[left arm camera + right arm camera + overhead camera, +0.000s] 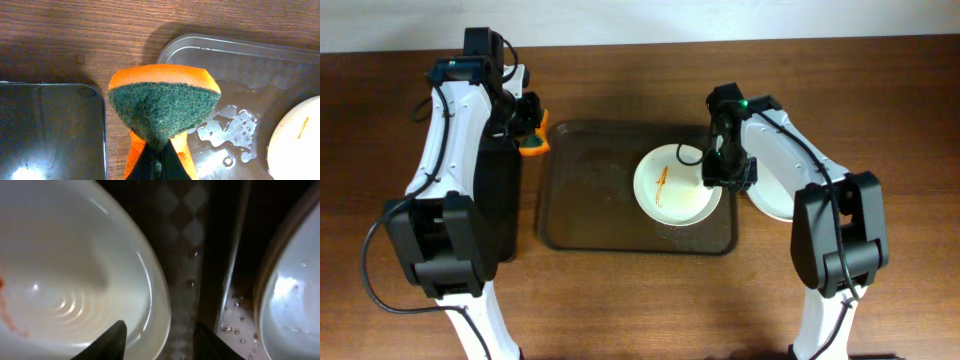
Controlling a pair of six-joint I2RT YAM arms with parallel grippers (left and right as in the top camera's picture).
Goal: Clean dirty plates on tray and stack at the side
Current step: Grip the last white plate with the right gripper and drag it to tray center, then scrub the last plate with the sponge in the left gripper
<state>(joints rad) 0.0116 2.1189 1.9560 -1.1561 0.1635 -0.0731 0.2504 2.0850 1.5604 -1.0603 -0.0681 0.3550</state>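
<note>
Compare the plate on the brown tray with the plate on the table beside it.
The plate on the tray carries an orange-red streak; the plate beside it shows none where visible. The first lies in the tray, mostly seen; the second sits on the table, partly hidden. Both are round and white.

We look straight down from overhead, far enough off to take in the whole table (620,310); our left wrist view hangs close over the sponge (164,107), facing down, with the tray (240,60) filling the right of the frame; our right wrist view sits very near, blurred, at the rim of the streaked plate (75,270); all three views share that tray and plate.
</note>
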